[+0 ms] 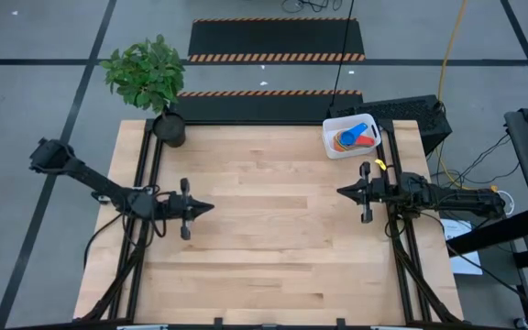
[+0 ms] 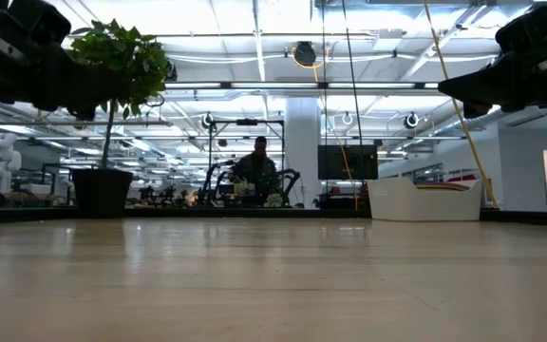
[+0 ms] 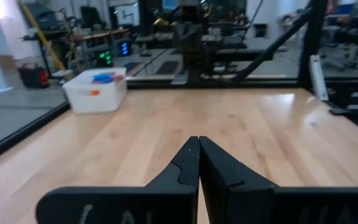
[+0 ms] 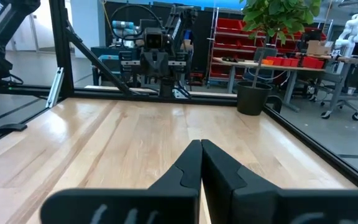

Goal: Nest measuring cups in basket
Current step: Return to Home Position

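The white basket stands at the table's far right corner, with blue, orange and red measuring cups stacked inside it. The left wrist view shows the basket across the table with blue cups at its rim. The low view shows the basket's side wall. My left gripper hovers shut above the table's left side, pointing level toward the right. My right gripper hovers shut above the right side, pointing left, a little nearer than the basket. Both grippers hold nothing.
A potted plant in a dark pot stands at the far left corner. Black frame rails run along the table's left and right edges. The middle of the wooden table lies bare between the arms. A person sits far behind the table.
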### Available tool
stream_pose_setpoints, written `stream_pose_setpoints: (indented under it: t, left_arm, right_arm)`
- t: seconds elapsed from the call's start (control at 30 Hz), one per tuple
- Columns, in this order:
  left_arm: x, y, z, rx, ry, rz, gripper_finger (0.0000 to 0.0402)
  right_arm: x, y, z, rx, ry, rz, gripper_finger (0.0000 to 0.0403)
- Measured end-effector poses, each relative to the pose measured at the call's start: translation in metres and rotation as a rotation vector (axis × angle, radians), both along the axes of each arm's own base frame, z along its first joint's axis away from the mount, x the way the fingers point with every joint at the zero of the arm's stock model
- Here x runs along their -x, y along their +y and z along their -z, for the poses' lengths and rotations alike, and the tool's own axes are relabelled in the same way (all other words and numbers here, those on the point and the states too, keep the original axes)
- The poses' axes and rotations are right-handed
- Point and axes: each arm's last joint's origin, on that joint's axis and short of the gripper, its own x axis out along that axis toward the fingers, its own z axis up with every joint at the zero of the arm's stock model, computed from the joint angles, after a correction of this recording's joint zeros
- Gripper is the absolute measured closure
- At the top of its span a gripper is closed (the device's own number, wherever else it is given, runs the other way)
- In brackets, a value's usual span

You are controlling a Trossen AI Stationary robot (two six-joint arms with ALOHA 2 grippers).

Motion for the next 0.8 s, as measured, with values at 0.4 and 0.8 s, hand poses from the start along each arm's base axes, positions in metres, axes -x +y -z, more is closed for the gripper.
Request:
stream_pose_setpoints:
  t: [0.4, 0.8]
  left_arm:
    - [-0.006, 0.013, -0.005, -0.102, -0.049, 0.157, 0.0396]
    - [-0.008, 0.024, -0.005, -0.117, -0.045, 0.124, 0.0396]
  right_arm:
    - [0.000, 0.000, 0.000, 0.000, -0.001, 0.000, 0.0403]
    - [0.000, 0.000, 0.000, 0.001, -0.002, 0.000, 0.0403]
